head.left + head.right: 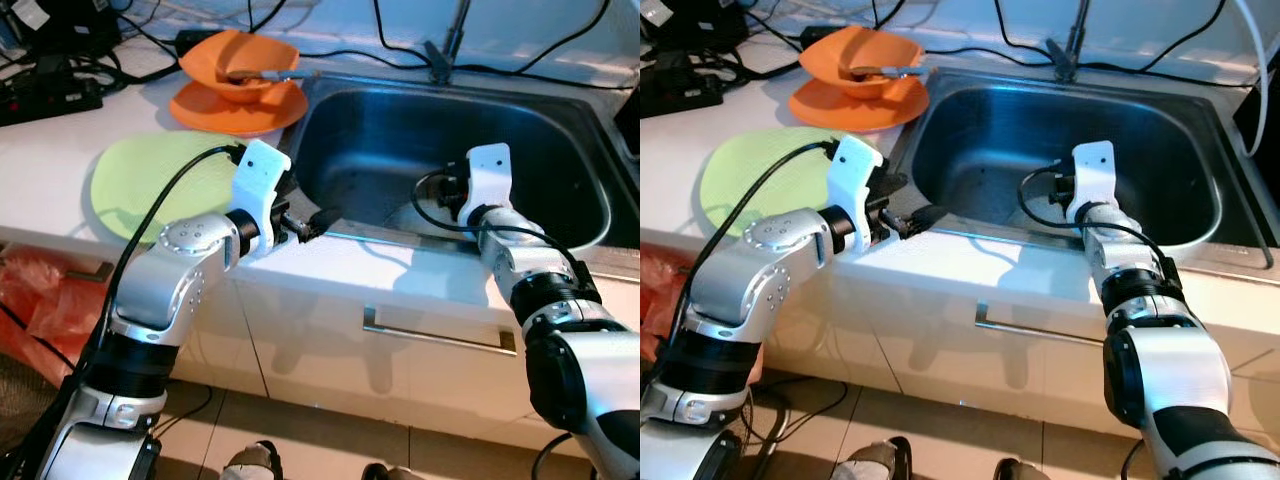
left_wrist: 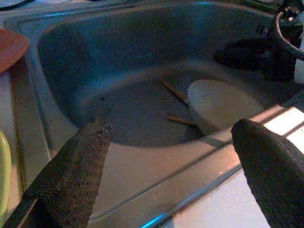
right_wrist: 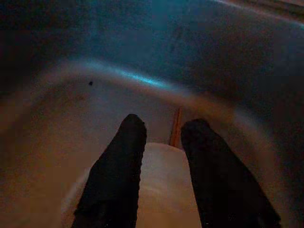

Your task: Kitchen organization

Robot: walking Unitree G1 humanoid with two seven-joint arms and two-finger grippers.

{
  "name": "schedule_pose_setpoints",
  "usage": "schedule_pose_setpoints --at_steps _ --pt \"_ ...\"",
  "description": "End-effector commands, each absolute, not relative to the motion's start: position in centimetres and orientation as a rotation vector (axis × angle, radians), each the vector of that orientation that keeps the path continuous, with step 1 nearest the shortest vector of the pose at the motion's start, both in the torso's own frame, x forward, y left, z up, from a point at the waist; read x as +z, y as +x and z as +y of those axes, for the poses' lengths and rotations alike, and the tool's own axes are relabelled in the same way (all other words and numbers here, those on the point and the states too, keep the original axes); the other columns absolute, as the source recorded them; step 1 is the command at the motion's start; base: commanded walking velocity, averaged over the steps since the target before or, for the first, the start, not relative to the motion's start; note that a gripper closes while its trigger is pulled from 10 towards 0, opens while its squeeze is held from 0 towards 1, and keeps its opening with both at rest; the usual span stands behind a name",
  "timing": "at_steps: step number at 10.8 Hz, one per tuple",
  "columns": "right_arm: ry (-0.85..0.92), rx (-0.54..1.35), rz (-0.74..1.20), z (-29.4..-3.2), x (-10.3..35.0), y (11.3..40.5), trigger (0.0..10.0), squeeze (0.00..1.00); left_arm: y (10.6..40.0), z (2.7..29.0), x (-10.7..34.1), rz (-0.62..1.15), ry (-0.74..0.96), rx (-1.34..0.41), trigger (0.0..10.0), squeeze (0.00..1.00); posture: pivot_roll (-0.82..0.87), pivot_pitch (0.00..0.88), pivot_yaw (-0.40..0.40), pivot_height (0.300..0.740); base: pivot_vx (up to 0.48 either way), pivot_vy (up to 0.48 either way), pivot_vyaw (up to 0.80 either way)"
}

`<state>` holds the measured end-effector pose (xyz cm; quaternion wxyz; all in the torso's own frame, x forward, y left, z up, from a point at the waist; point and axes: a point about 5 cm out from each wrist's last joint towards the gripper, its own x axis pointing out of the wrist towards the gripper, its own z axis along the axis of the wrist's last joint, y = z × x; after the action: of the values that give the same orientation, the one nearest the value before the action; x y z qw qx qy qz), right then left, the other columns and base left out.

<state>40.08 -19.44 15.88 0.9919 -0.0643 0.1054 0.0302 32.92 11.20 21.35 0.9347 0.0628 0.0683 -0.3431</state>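
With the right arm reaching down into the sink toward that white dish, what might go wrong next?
The right pincer hovers low over the white plate, its fingers a small way apart; a flat plate on the sink floor offers little edge to pinch, so it may slip. The chopsticks lie beside the plate and could get caught or dragged. The left pincer, open over the sink's front rim, might knock it.
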Motion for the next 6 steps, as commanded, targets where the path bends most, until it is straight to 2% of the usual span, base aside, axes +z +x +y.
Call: schedule_pose_setpoints --at_steps 1,3,5,6 --pt "-0.113 0.056 0.369 -19.8 11.7 38.4 10.0 1.0 33.0 11.3 21.6 0.138 0.128 -0.7 10.0 0.0 0.24 0.173 0.01 0.74 0.0 0.0 0.0" --pt "-0.082 0.053 0.33 -20.0 12.4 38.7 10.0 1.0 33.1 11.4 21.7 0.12 0.142 -0.679 10.0 0.0 0.22 0.168 0.003 0.74 0.0 0.0 0.0" --pt "0.051 0.092 0.204 -19.0 14.4 39.5 10.0 1.0 33.5 12.1 22.1 0.056 0.26 -0.59 10.0 0.0 0.19 0.153 -0.013 0.74 0.0 0.0 0.0" --pt "0.099 0.108 0.164 -18.8 14.9 39.6 10.0 1.0 33.7 12.3 22.2 0.037 0.263 -0.564 10.0 0.0 0.17 0.148 -0.019 0.74 0.0 0.0 0.0"
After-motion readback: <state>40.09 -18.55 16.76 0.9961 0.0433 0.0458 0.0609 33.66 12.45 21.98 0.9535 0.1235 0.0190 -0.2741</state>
